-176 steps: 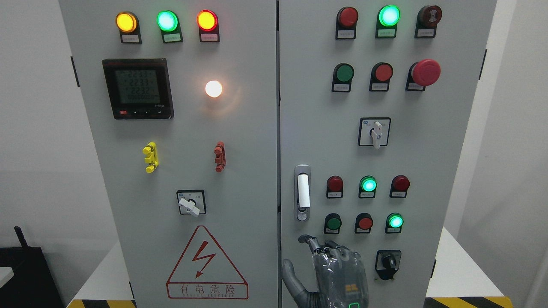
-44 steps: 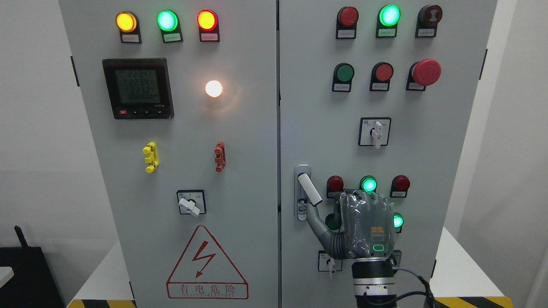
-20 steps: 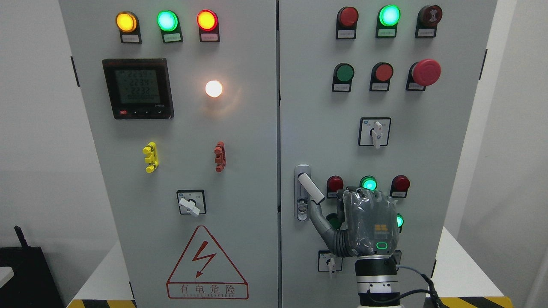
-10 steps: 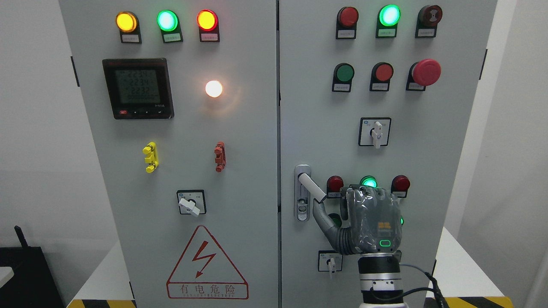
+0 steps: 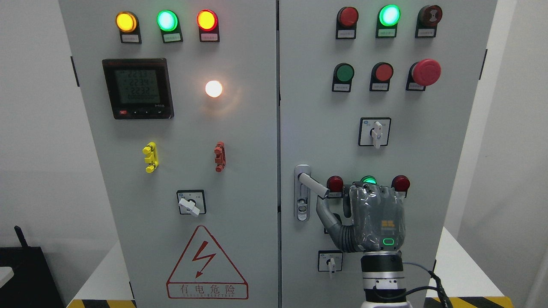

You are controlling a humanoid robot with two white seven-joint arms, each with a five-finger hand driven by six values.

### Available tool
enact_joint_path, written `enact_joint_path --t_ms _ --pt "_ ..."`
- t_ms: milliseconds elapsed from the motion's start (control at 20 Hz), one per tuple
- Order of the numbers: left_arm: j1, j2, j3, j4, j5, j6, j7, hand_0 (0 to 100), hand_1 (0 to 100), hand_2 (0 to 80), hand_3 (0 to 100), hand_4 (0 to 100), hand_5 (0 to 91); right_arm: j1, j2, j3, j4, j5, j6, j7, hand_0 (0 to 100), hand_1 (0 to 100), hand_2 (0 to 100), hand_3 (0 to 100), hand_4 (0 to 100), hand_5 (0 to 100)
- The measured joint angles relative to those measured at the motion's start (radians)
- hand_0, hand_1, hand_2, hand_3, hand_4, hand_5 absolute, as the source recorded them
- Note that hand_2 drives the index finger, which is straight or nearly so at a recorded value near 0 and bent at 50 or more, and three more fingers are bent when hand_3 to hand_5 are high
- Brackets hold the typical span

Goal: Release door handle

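The white door handle (image 5: pixel 314 186) sits on the right door (image 5: pixel 317 107) of a grey electrical cabinet. It is swung out of its chrome lock plate (image 5: pixel 302 209) and slants down to the right. My right hand (image 5: pixel 333 201) comes up from the bottom edge, back of the hand towards me. Its thumb (image 5: pixel 324 211) reaches up to the handle's free lower end and the fingers (image 5: pixel 345 205) stay curled, apart from the handle. The contact itself is partly hidden by the hand. The left arm is out of view.
Red and green buttons (image 5: pixel 335 184) and indicator lamps surround the hand. A rotary switch (image 5: pixel 330 261) sits below the hand and another (image 5: pixel 375 132) above it. The left door (image 5: pixel 180 149) carries a meter, lamps and a warning triangle. White wall stands on both sides.
My right hand has moved right and slightly up over the last second. The handle has swung further out to the right with it, from near vertical 8.8 s ago.
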Motion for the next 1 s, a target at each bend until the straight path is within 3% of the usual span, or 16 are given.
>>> enact_joint_path --t_ms 1000 --pt "0.000 0.000 0.000 0.000 0.000 0.000 0.000 12 39 0.0 0 0 0.0 -0.011 -0.002 -0.002 -0.005 0.000 -0.001 -0.004 44 34 100 100 96 98"
